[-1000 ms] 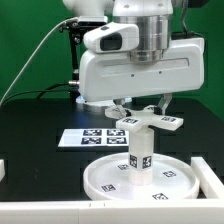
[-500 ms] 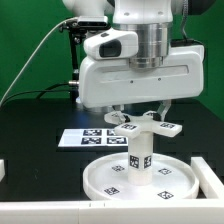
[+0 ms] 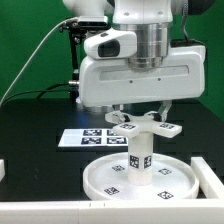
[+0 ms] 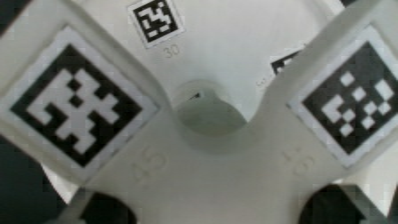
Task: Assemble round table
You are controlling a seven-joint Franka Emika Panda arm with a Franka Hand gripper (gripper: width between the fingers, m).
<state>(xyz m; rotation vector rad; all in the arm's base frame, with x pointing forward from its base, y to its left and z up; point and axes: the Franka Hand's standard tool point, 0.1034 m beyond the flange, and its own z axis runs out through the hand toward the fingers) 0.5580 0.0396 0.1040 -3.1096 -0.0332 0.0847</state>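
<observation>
The large rimmed round disc [image 3: 108, 178] lies on the black table near the front. The short cylindrical leg [image 3: 140, 160] stands upright on its middle. My gripper [image 3: 140, 116] is shut on the cross-shaped base [image 3: 141, 126] and holds it level right over the top of the leg; I cannot tell if they touch. In the wrist view the base [image 4: 214, 115] fills the picture, with tagged arms and a round hub. My gripper [image 4: 231, 205] has one dark pad [image 4: 103, 208] on each side of the base.
The marker board [image 3: 88, 138] lies flat on the table behind the disc, toward the exterior view's left. White blocks sit at the table's front edge [image 3: 40, 213] and right side [image 3: 212, 175]. A green backdrop stands behind.
My gripper, with the cross-shaped base in it, has come down a little toward the top of the leg. The disc and leg have turned a little.
</observation>
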